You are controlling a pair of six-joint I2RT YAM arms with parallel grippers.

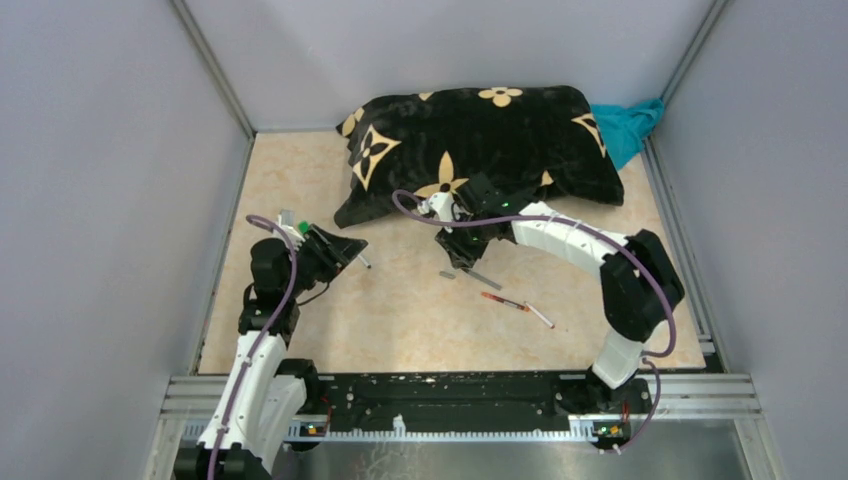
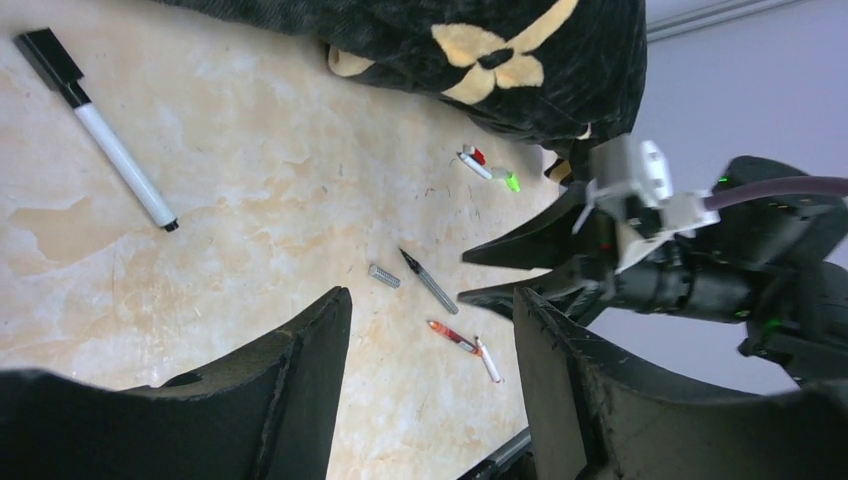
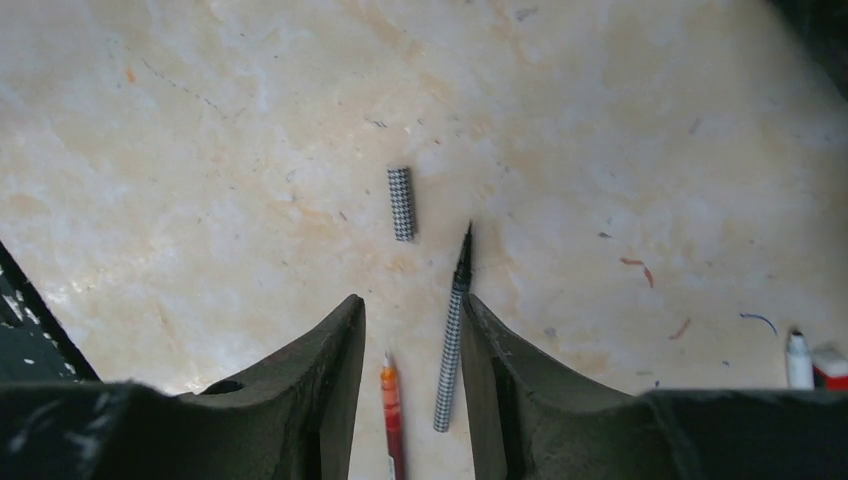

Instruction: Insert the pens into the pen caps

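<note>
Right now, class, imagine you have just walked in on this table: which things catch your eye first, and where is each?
The big black cushion with tan flowers fills the far side of the table, with a teal cloth bunched at its right end. In the middle, the right gripper hangs open over a checked pen and a matching short cap, which lie apart.
</note>
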